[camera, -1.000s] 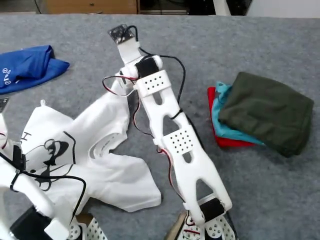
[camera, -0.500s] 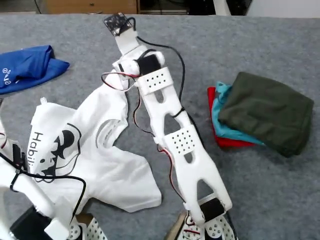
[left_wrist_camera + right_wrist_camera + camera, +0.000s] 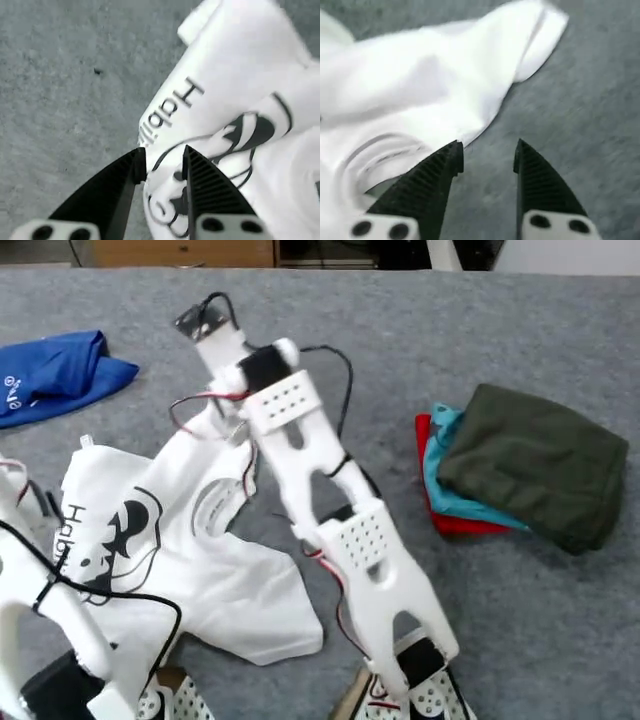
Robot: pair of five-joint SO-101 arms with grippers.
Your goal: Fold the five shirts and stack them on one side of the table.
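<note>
A white shirt (image 3: pixel 190 560) with a black print lies spread at the front left of the table. In the left wrist view my left gripper (image 3: pixel 162 161) is open just over the shirt's printed edge (image 3: pixel 215 120). From above, the left gripper (image 3: pixel 42 512) sits by the shirt's left side. My right gripper (image 3: pixel 487 155) is open over bare grey table, its one finger beside the white shirt's (image 3: pixel 435 85) edge. In the high view the right gripper (image 3: pixel 218 415) is at the shirt's far end. A crumpled blue shirt (image 3: pixel 55 370) lies at the far left.
At the right a folded dark green shirt (image 3: pixel 535 465) tops a teal one (image 3: pixel 447 495) and a red one (image 3: pixel 455 525). The right arm (image 3: pixel 320 500) stretches diagonally across the middle. Bare grey table (image 3: pixel 450 330) runs along the back.
The right arm was at the shirt's far end, then its gripper shows open. The shirt went from creased to flatter, more of its print now showing. The left arm shifted slightly.
</note>
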